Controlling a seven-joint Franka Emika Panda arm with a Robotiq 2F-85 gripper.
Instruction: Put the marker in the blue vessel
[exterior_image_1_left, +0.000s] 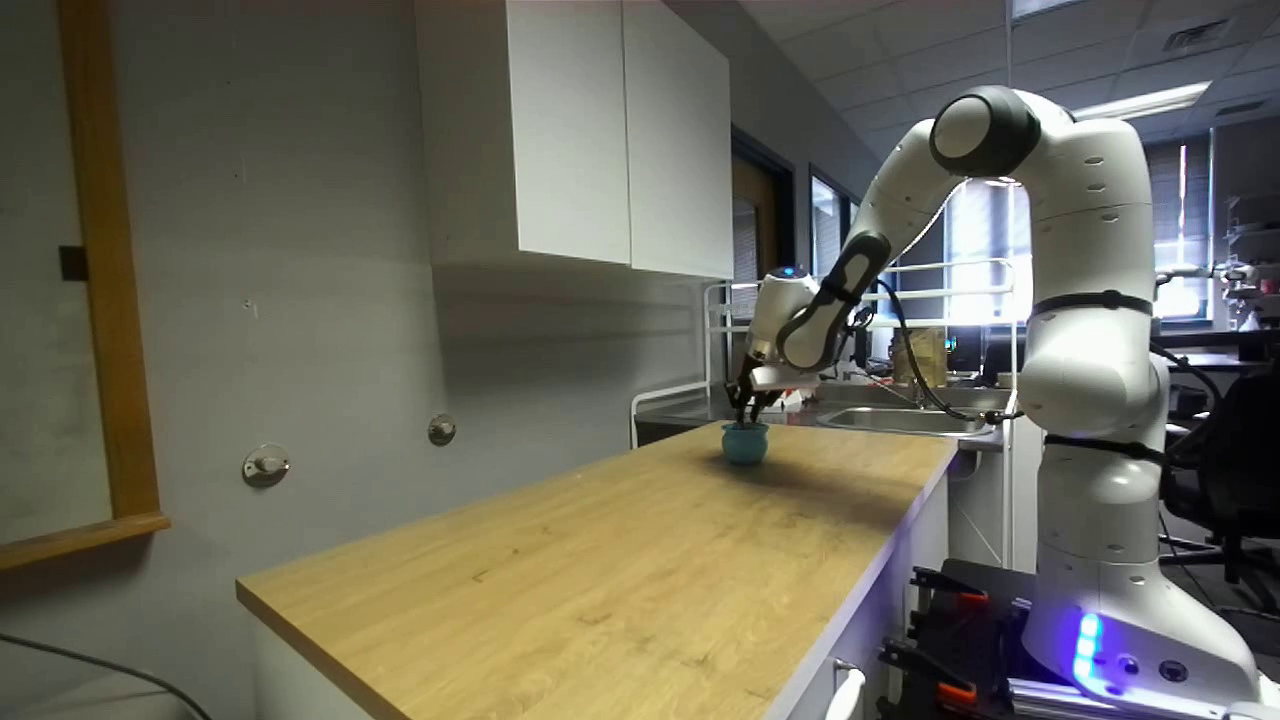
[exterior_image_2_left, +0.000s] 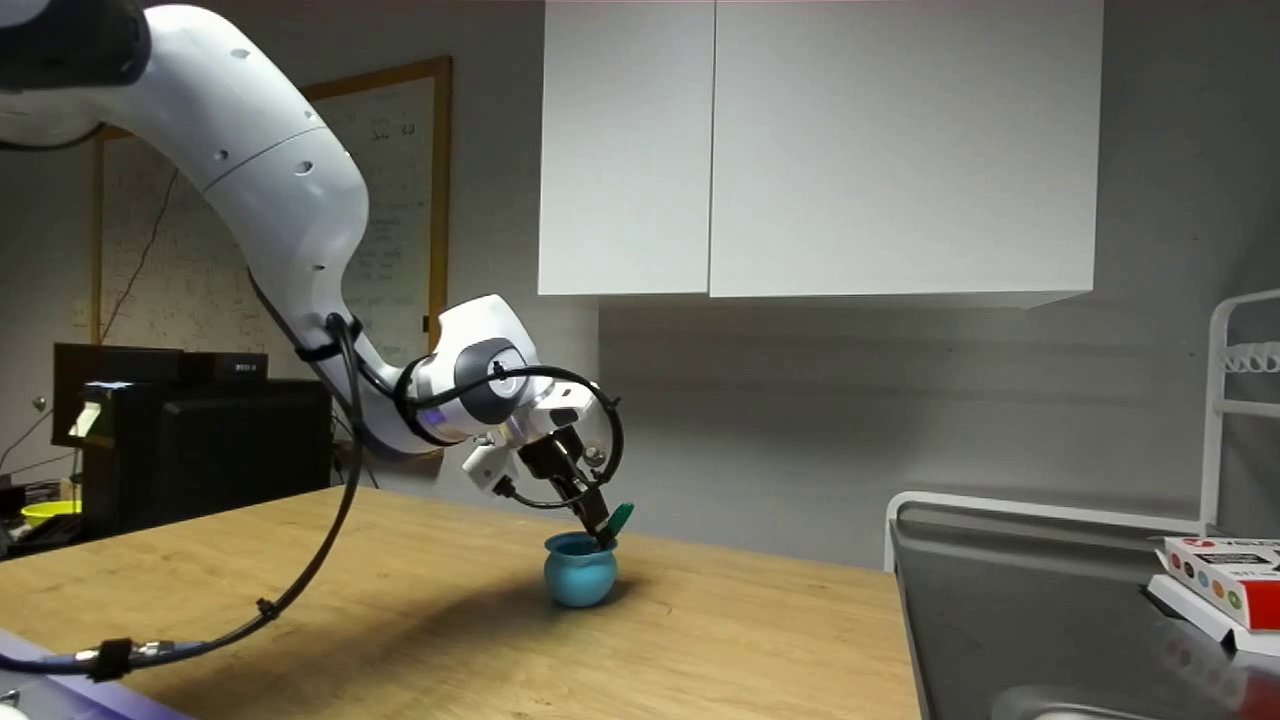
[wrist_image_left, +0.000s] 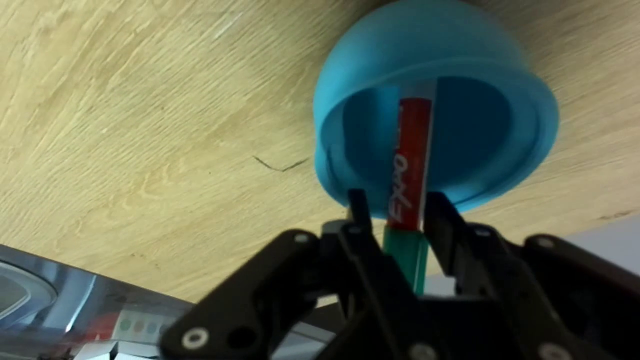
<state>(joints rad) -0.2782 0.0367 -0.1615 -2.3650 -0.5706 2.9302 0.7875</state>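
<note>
Set narrowly apart at the fingers (wrist_image_left: 442, 220), astride the green end of the marker (wrist_image_left: 411, 160); cannot tell whether firmly pinched or merely straddled, given a slim gap on one flank near the tips. Ahead of the fingers, pointed red barrel first through the mouth of the blue vessel (exterior_image_2_left: 580, 580), and inside the rim at the far end. Probably set high, close to the green end, to leave a long stretch of barrel free to enter before the fingers; tilted, perhaps from leaning on the rim. Below the fingers, for the vessel, an upright stance on the table (exterior_image_1_left: 600, 560), with mouth upward, likely for a simple drop. Judged nearly done, with perhaps only a release and a clear lift to come. Just ahead of the fingers, in white along the barrel, readable: EXPO. Well beyond the fingers, on a box (exterior_image_2_left: 1225, 580), print too small to trust; farther off, on a whiteboard (exterior_image_2_left: 400, 210), handwriting too faint to read.
</note>
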